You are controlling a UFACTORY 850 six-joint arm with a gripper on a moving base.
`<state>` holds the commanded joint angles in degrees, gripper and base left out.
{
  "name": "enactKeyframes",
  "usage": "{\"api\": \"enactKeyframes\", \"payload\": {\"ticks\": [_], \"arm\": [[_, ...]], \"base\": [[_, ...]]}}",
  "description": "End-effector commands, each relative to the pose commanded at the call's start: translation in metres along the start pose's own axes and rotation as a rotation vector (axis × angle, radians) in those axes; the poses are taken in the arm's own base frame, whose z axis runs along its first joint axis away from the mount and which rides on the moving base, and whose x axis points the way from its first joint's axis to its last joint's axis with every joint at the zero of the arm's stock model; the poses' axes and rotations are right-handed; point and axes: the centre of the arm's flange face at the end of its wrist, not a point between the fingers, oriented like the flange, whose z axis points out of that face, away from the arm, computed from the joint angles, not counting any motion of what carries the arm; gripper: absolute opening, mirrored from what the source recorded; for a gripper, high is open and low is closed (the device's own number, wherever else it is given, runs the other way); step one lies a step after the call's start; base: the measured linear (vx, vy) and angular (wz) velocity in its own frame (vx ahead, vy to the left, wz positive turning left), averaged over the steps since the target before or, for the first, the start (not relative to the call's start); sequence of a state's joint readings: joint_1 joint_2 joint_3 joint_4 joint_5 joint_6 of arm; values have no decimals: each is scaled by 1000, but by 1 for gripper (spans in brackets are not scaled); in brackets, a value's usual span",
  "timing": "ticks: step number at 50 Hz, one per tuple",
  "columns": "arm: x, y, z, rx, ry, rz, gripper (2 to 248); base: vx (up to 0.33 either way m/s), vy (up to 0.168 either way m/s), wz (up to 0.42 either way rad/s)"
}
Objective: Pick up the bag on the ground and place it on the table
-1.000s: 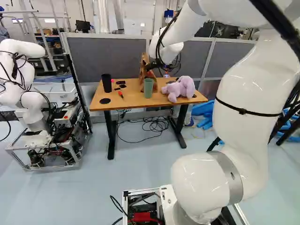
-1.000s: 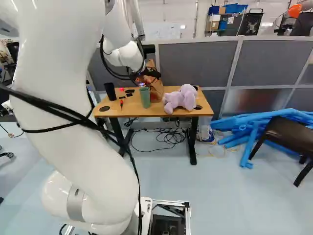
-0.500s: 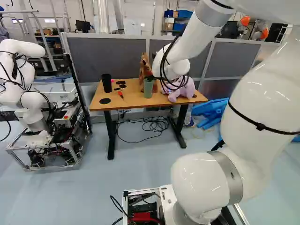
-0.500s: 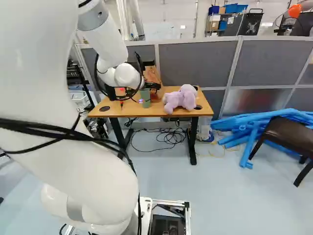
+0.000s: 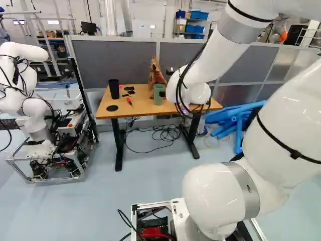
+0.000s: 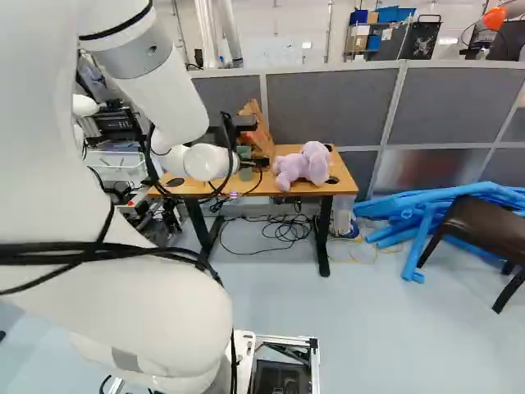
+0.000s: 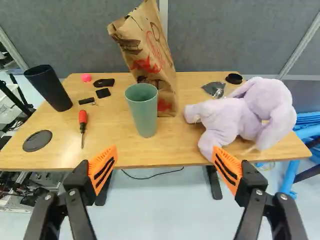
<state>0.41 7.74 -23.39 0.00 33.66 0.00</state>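
Note:
In the right base view my gripper (image 6: 257,162) is at the near side of the table (image 6: 287,188), in front of the brown paper bag (image 6: 262,135). The wrist view shows the gripper (image 7: 164,167) open, its orange-padded fingers wide apart with nothing held between them. Ahead of it, the crumpled bag (image 7: 155,55) stands upright on the tabletop (image 7: 175,142), near the back edge and apart from the fingers. A green cup (image 7: 144,112) partly covers the bag's lower part.
A lilac plush toy (image 7: 232,117) lies beside the bag. A black cup (image 7: 48,87), a red screwdriver (image 7: 83,122) and small dark items share the tabletop. Grey partitions (image 5: 113,63) rise behind. Another robot (image 5: 32,108) stands at the left of the left base view.
My arm has drawn back from the bag, with the gripper lower and nearer the base. The bag stays on the table, and the base has not moved.

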Motion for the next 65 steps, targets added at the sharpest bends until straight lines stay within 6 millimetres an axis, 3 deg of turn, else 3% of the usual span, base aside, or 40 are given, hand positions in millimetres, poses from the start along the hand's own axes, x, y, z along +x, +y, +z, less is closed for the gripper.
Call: {"api": "enactKeyframes", "payload": {"ticks": [35,65], "arm": [[-71,2,-50,-5,77,2,247],[-97,2,-70,-7,106,3,247]], "base": [[0,0,0],[0,0,0]]}}
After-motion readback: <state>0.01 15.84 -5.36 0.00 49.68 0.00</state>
